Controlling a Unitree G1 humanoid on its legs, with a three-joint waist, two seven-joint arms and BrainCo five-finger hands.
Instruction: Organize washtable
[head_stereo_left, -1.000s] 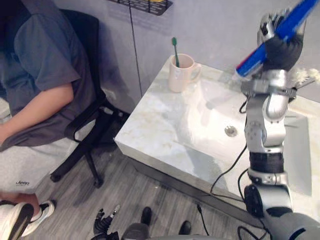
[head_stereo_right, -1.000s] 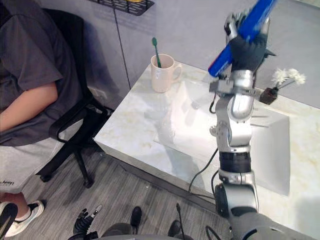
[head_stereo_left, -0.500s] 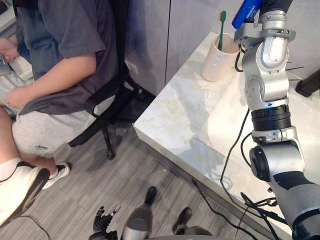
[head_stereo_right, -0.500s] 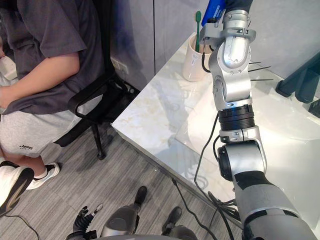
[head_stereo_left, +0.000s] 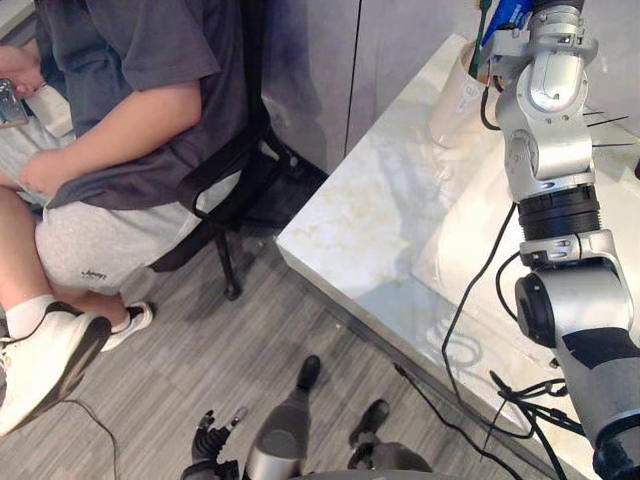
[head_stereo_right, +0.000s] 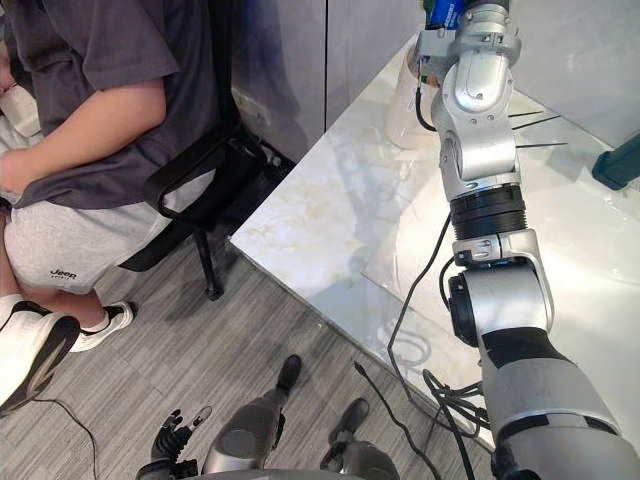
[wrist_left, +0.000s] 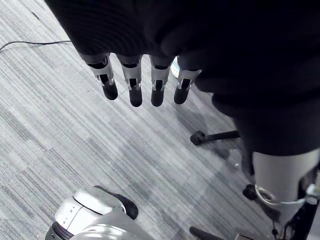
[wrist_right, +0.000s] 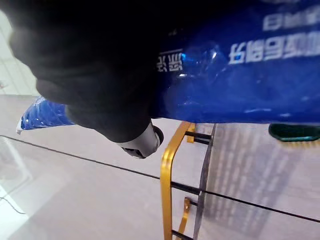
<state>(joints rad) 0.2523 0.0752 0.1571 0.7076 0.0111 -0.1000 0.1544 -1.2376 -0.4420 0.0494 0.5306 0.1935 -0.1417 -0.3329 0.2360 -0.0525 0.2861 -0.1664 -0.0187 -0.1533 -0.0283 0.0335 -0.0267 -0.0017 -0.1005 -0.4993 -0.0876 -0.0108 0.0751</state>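
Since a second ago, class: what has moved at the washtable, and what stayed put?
The right hand, gripping the blue tube, has carried it from above the basin across to the mug. The view shifted too. Unchanged: the grip, the mug on the counter, the left hand hanging open.

Runs white with soft beige veining across the washtable top (head_stereo_left: 370, 210), glossy toward its far edge. Sits plain cream at the far left corner: the mug (head_stereo_left: 450, 100). Gleams deep blue with white print along the tube (wrist_right: 240, 75). Shines gold on the rack (wrist_right: 167, 170), against a pale grey wall (wrist_right: 75, 200) crossed by thin dark seams. Streaked grey wood grain on the floor (head_stereo_left: 200, 380). Black for the chair (head_stereo_left: 225, 180). Dark grey shirt (head_stereo_left: 130, 90), light grey shorts (head_stereo_left: 90, 250), white shoe (head_stereo_left: 45, 355) with a black sole.
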